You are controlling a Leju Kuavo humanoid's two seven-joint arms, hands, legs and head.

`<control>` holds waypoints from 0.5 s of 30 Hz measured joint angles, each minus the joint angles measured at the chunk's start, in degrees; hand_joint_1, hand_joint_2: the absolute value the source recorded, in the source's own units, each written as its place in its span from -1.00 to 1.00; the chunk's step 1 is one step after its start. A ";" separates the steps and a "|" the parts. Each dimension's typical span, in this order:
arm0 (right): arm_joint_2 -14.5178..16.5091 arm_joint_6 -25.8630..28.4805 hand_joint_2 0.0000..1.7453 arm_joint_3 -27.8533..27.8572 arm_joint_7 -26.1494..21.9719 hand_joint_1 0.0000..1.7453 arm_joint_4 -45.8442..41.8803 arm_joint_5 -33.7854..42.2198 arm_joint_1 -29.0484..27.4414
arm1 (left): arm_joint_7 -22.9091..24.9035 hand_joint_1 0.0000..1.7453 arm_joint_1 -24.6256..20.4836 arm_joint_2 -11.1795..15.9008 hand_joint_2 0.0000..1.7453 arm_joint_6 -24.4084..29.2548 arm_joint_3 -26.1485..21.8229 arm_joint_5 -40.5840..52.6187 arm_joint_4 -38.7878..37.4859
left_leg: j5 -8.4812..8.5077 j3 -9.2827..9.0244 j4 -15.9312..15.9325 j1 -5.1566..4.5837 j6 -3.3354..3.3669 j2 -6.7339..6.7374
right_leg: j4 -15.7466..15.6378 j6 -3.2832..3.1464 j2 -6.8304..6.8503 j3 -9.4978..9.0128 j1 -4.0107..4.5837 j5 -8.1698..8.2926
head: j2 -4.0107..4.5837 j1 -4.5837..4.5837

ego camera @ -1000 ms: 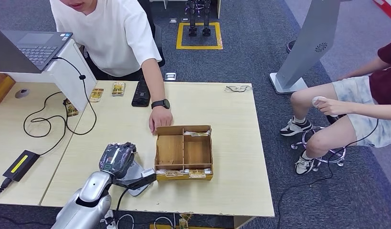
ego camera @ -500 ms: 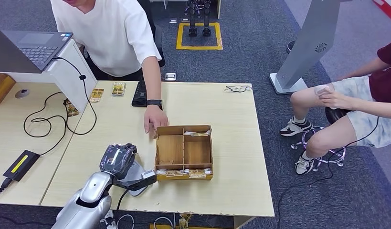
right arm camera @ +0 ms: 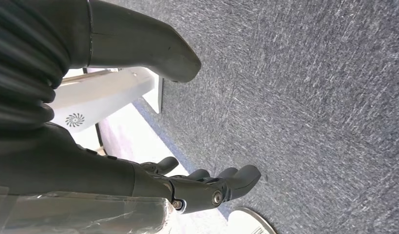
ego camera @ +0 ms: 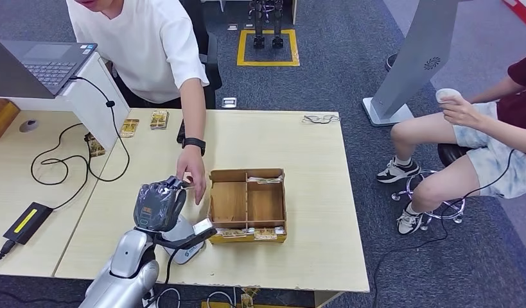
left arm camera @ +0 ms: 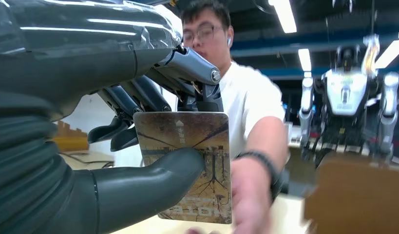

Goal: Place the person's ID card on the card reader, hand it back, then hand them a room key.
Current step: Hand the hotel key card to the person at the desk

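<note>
- The left robot hand (ego camera: pixel 158 204) pinches a brown patterned plastic card (left arm camera: pixel 190 163) between its thick grey thumb (left arm camera: pixel 153 180) and dark fingers (left arm camera: pixel 139 95), holding it upright.
- A person's hand (ego camera: pixel 191 173) with a black wristband reaches in, just beyond the left robot hand, at the card's far edge.
- A partitioned wooden box (ego camera: pixel 248 204) stands just beside that robot hand on the pale wooden surface (ego camera: pixel 311 192).
- The right robot hand (right arm camera: pixel 197 187) hangs over grey carpet (right arm camera: pixel 304 97), fingers spread, holding nothing.

The card (left arm camera: pixel 187 165) is brown with a dark branching-tree pattern. The left hand (ego camera: pixel 158 204) is dark grey. The desk (ego camera: pixel 311 192) is pale wood, the divided box (ego camera: pixel 247 204) tan, the carpet (ego camera: pixel 324 77) blue-grey.
</note>
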State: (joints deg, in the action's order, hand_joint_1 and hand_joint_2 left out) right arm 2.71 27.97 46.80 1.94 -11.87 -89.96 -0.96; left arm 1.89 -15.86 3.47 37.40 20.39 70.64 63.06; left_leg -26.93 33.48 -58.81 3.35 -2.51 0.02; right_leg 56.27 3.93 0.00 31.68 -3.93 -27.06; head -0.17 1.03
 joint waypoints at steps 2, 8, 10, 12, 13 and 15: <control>0.00 0.14 1.00 0.00 -0.10 -1.00 0.00 0.00 -0.10 | -1.75 1.00 0.02 -0.97 1.00 0.67 -0.10 -3.80 2.01 | 0.00 0.00 0.00 0.00 0.00 0.01 | 0.00 0.00 -0.01 0.02 0.00 0.00 | 0.00 0.00; 0.02 0.38 1.00 0.05 0.01 -1.00 0.02 -0.02 -0.23 | -5.59 1.00 -0.06 -3.17 1.00 0.00 -0.19 -11.81 6.86 | 0.00 0.00 0.00 0.00 0.00 0.01 | 0.00 0.00 -0.01 0.03 0.00 0.00 | 0.00 0.01; 0.02 0.40 1.00 0.08 0.01 -1.00 0.02 -0.02 -0.27 | -6.23 1.00 -0.08 -3.58 1.00 -0.20 -0.19 -12.92 7.81 | 0.00 0.00 0.00 0.00 0.00 0.01 | 0.00 0.00 -0.01 0.03 0.00 0.00 | 0.00 0.00; 0.02 0.40 1.00 0.09 0.01 -1.00 0.02 -0.02 -0.30 | -6.42 1.00 -0.19 -3.88 1.00 -0.30 -0.19 -13.32 8.53 | 0.00 0.00 0.00 0.00 0.00 0.01 | 0.00 0.00 -0.01 0.03 0.00 0.00 | 0.00 0.00; 0.02 0.40 1.00 0.09 0.01 -1.00 0.02 -0.02 -0.31 | -6.43 1.00 -0.26 -4.00 1.00 -0.35 -0.19 -13.40 8.83 | 0.00 0.00 0.00 0.00 0.00 0.01 | 0.00 0.00 -0.02 0.03 0.00 0.00 | 0.00 0.00; 0.02 0.40 1.00 0.09 0.01 -1.00 0.02 -0.02 -0.33 | -6.44 1.00 -0.36 -4.16 1.00 -0.45 -0.19 -13.49 9.28 | 0.00 0.00 0.00 0.00 0.00 0.02 | 0.00 0.00 -0.03 0.03 0.00 0.00 | 0.00 0.00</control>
State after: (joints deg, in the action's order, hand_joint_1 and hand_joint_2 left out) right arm 2.73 28.37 46.88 1.95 -11.85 -89.99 -1.29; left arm -4.55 -16.22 -0.68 36.95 20.20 57.15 72.34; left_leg -26.93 33.48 -58.81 3.35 -2.51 0.04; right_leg 56.27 3.93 -0.03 31.71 -3.93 -27.06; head -0.17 1.03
